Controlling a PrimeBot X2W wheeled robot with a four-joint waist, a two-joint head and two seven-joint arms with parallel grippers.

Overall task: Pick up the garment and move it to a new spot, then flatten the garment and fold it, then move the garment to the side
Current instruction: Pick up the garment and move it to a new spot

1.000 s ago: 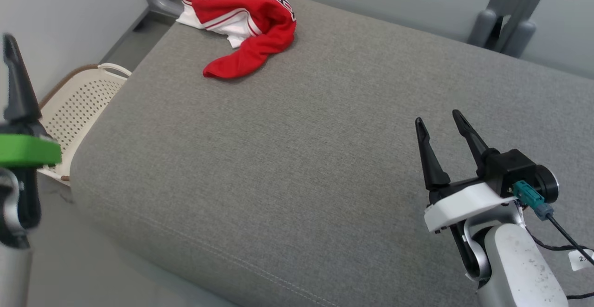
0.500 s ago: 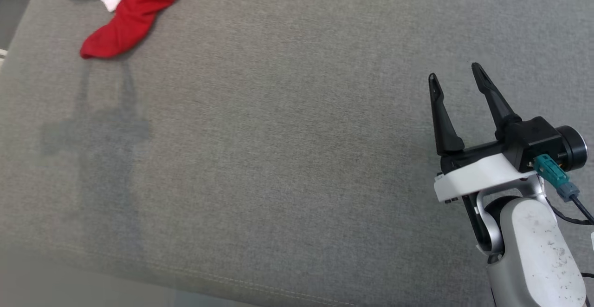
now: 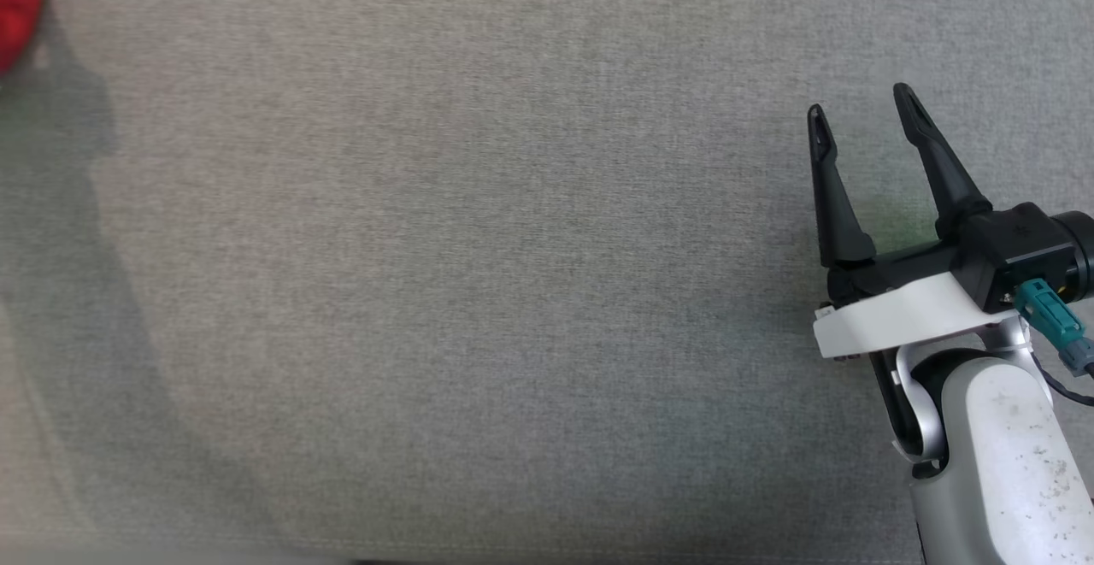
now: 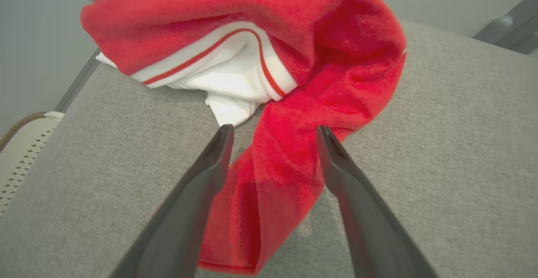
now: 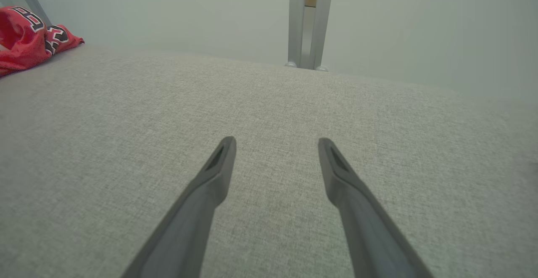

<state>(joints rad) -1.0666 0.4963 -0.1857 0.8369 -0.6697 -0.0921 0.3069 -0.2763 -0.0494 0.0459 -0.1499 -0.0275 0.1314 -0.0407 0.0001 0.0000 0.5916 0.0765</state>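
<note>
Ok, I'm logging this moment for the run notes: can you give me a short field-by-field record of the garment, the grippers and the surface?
garment: red and white, crumpled, lying near a corner of the cushion, unfolded
cushion: grey fabric
left gripper: open, fingers either side of the garment's red fold, not closed on it
right gripper: open, above bare cushion, apart from the garment
pick-up: not yet done

Up at ten o'clock in the right wrist view, the red jersey (image 5: 21,46) carries black-and-white block characters (image 5: 32,19). They are crumpled, possibly a B or an 8, and can't be read for sure.
</note>
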